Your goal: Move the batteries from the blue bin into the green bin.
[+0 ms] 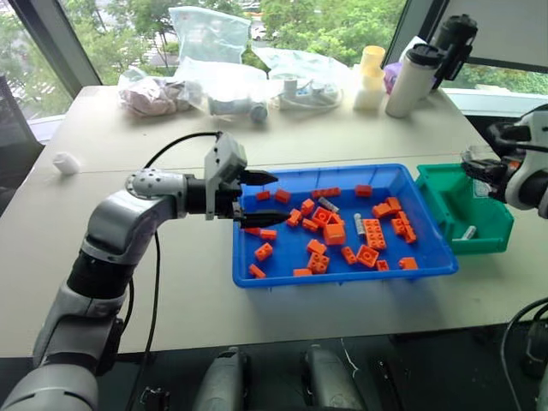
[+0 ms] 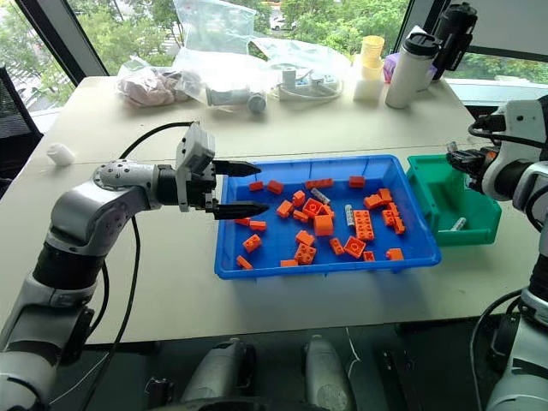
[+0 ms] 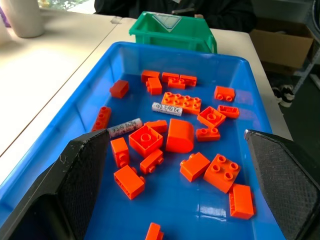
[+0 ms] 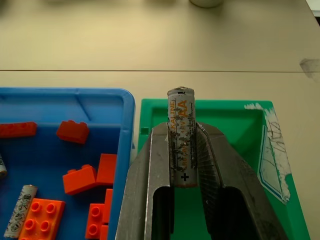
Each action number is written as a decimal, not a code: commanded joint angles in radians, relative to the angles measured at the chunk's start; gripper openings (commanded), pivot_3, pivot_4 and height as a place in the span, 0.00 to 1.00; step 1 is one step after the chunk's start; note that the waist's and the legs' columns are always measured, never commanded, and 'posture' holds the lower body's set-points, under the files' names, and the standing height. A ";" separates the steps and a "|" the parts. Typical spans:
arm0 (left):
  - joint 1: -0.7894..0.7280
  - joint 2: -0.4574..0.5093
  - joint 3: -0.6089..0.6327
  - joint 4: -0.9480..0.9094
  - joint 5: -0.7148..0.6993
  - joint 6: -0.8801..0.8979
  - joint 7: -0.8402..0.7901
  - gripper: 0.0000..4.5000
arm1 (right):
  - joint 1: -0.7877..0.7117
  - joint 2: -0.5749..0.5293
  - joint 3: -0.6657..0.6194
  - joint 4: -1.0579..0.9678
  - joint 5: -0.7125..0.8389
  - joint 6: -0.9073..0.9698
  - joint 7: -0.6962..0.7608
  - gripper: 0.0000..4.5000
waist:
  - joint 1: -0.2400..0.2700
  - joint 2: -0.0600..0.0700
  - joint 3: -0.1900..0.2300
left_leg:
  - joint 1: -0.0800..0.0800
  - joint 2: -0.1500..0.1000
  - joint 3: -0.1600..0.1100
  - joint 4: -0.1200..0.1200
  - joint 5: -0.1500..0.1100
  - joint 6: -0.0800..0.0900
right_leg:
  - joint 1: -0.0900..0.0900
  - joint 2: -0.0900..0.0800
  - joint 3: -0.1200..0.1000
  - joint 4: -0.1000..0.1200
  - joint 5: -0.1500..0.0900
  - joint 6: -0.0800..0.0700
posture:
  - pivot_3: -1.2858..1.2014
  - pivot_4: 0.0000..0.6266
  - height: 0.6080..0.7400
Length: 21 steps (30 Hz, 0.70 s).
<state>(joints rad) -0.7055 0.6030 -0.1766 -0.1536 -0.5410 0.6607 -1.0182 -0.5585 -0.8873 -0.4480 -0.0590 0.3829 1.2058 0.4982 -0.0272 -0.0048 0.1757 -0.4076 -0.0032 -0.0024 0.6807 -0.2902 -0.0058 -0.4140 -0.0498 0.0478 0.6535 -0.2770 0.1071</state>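
Note:
The blue bin (image 1: 342,276) sits on the table with several orange bricks (image 1: 334,233) and two grey batteries (image 1: 329,205) (image 1: 360,224) among them. My left gripper (image 1: 276,199) hangs open over the bin's left rim, pointing across it, and nothing is between its fingers (image 3: 75,190). The green bin (image 1: 485,242) stands against the blue bin's right end, with one battery (image 1: 468,232) lying inside. My right gripper (image 4: 181,127) is above the green bin (image 4: 240,125), shut on an upright battery (image 4: 181,140) whose top sticks out past the fingertips.
Clear plastic bags (image 1: 210,51), a white bottle (image 1: 411,79), a black-topped bottle (image 1: 452,38) and a yellowish bottle (image 1: 371,77) line the table's far edge. A small white object (image 1: 66,163) lies at the far left. A black cable (image 1: 154,282) trails from my left arm.

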 commanded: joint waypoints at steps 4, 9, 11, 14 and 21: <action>-0.005 0.014 0.018 0.005 0.028 -0.031 -0.031 1.00 | 0.078 -0.031 -0.026 0.014 -0.012 -0.064 0.001 0.12 | 0.010 0.000 0.000 | 0.000 0.001 -0.001 0.000 0.000 0.000 | 0.000 0.002 0.000 0.000 0.000 0.000 | 0.52 0.24 1.00; 0.010 0.020 0.027 0.000 0.045 -0.037 -0.028 1.00 | 0.111 -0.036 0.003 0.085 -0.040 -0.121 -0.008 0.12 | 0.014 0.000 0.000 | 0.000 0.000 -0.001 0.001 0.000 0.000 | 0.000 0.001 0.000 0.000 0.000 0.000 | 0.52 0.24 1.00; 0.013 0.023 0.033 0.000 0.047 -0.036 -0.026 1.00 | 0.114 -0.041 0.010 0.108 -0.049 -0.143 -0.012 0.12 | 0.014 0.000 0.000 | 0.000 0.000 -0.001 0.001 0.000 0.000 | 0.000 0.001 0.000 0.000 0.000 0.000 | 0.52 0.24 1.00; 0.016 0.029 0.041 -0.003 0.047 -0.034 -0.028 1.00 | 0.104 -0.043 0.019 0.137 -0.057 -0.170 -0.016 0.26 | 0.014 0.000 0.000 | 0.000 0.000 -0.001 0.001 0.000 0.000 | 0.000 0.001 0.000 0.000 0.000 0.000 | 0.52 0.24 1.00; 0.028 0.041 0.055 -0.010 0.047 -0.030 -0.025 1.00 | 0.070 -0.056 0.038 0.149 -0.063 -0.190 -0.021 0.87 | 0.014 0.000 0.000 | 0.000 0.000 -0.001 0.001 0.000 0.000 | 0.000 0.001 0.000 0.000 0.000 0.000 | 0.52 0.24 1.00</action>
<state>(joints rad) -0.6770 0.6302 -0.1580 -0.1357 -0.4909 0.6418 -1.0421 -0.4612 -0.9129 -0.3975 0.1070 0.3267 1.0331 0.4781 -0.0137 -0.0049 0.1757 -0.4080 -0.0029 -0.0034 0.6816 -0.2902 -0.0059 -0.4137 -0.0488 0.0478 0.6533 -0.2770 0.1071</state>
